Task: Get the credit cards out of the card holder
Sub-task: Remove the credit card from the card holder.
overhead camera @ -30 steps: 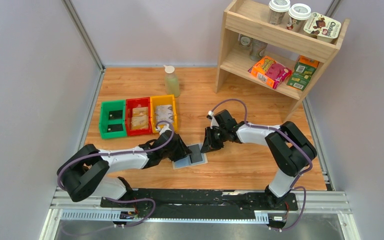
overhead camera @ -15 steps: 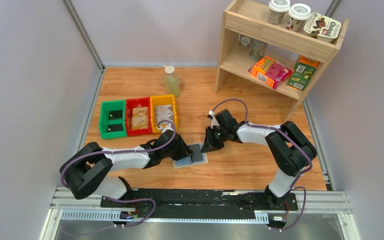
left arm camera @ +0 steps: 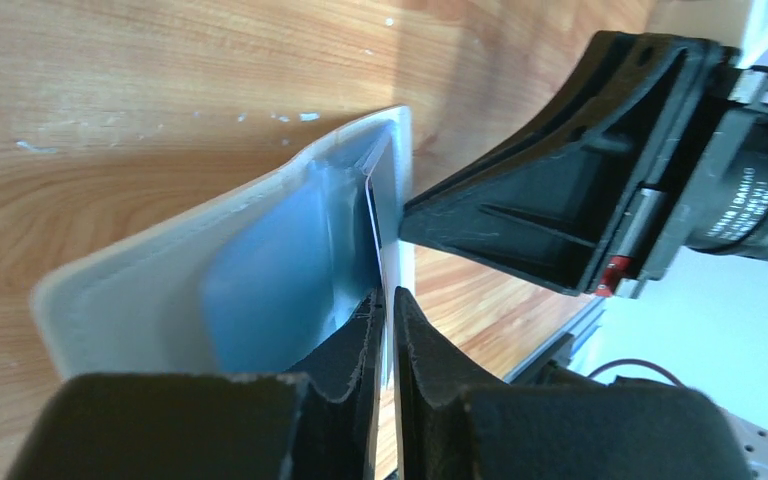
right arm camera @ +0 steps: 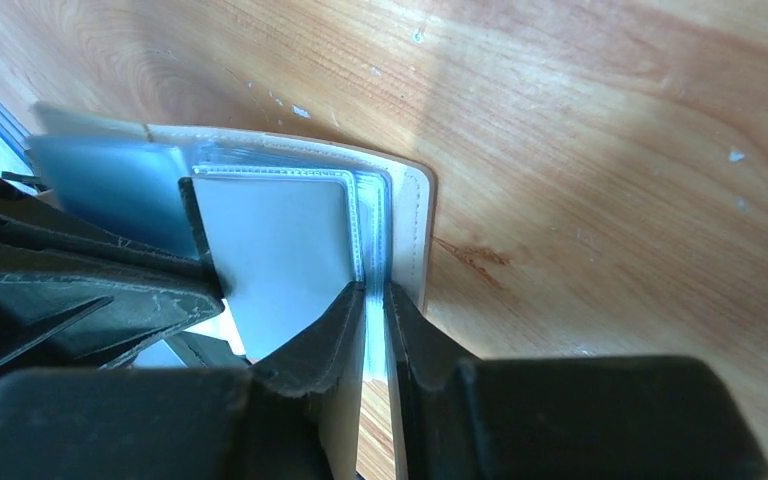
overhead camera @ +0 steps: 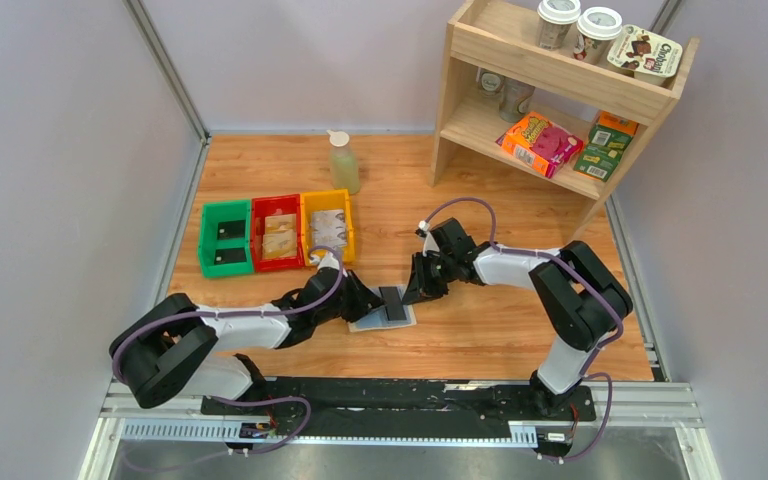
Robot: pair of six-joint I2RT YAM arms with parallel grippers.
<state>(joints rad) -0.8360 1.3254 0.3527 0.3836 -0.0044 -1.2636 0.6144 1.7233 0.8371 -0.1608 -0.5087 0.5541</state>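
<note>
The card holder (overhead camera: 372,321) lies open on the wooden table, beige outside and pale blue inside (left arm camera: 260,270). My left gripper (overhead camera: 368,303) is shut on a thin dark card (overhead camera: 393,304), which shows edge-on between its fingers in the left wrist view (left arm camera: 380,240). My right gripper (overhead camera: 412,290) is partly closed on the holder's right edge, pinching the clear sleeves (right arm camera: 375,250) next to the beige rim (right arm camera: 415,230). A silvery-grey card (right arm camera: 280,240) sits in the sleeve there. The two grippers face each other over the holder, almost touching.
Green (overhead camera: 225,238), red (overhead camera: 277,232) and yellow (overhead camera: 328,226) bins stand in a row behind the left arm, with cards inside. A bottle (overhead camera: 342,163) stands further back. A wooden shelf (overhead camera: 560,90) with cups and boxes is at the back right.
The left arm has moved up and shifted a little. The dark card in its gripper now stands more tilted up from the holder. The right arm has barely moved.
</note>
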